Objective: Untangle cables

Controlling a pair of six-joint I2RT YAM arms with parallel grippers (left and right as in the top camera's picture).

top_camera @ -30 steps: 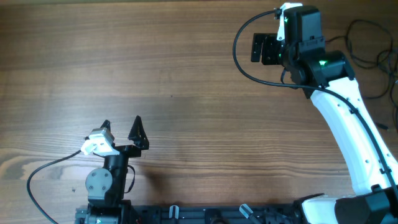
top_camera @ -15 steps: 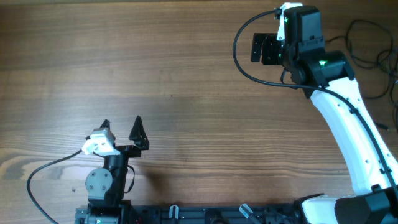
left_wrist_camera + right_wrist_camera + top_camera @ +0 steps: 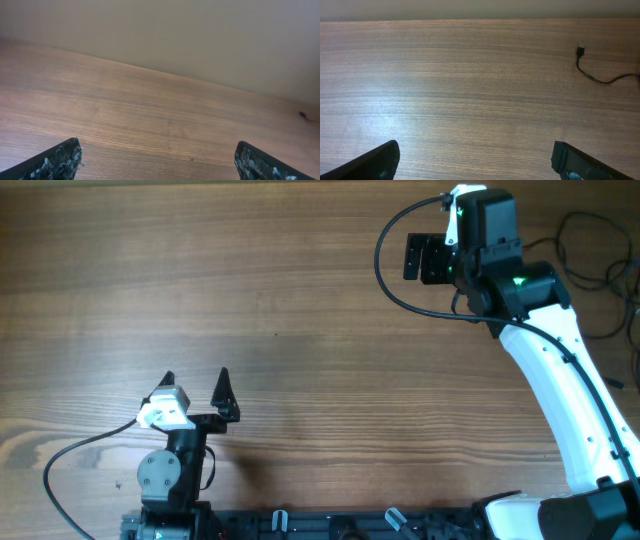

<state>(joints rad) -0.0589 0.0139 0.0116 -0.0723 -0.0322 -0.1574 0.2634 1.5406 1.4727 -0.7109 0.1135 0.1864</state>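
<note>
Almost nothing has changed in the last second. The right arm has not moved at all, and the left gripper (image 3: 195, 385) has only turned or lifted very slightly near the front edge of the bench (image 3: 250, 300); its white camera block sits a little differently than before. I judge that no work on the cables is going on at this moment: both arms look parked or waiting, and the untangling is either not begun or has come to a pause.

The fingers (image 3: 55, 160) of the left gripper are spread wide, with only bare wood between them in the left wrist view. The right gripper (image 3: 425, 258) is far back on the right side of the bench, and its fingers (image 3: 372, 162) are also spread wide and pinch nothing.

The cables (image 3: 595, 275) lie at the far right edge of the bench, beside and behind the right arm, as thin black strands in loose loops. Part of them goes out of the overhead view, so I cannot tell how many there are or if they cross each other still. In the right wrist view one thin black cable (image 3: 600, 77) with a small dark plug (image 3: 580, 49) lies alone on the wood, well apart from the fingers, curving away to the right edge. It looks free and not knotted in the part that shows.
</note>
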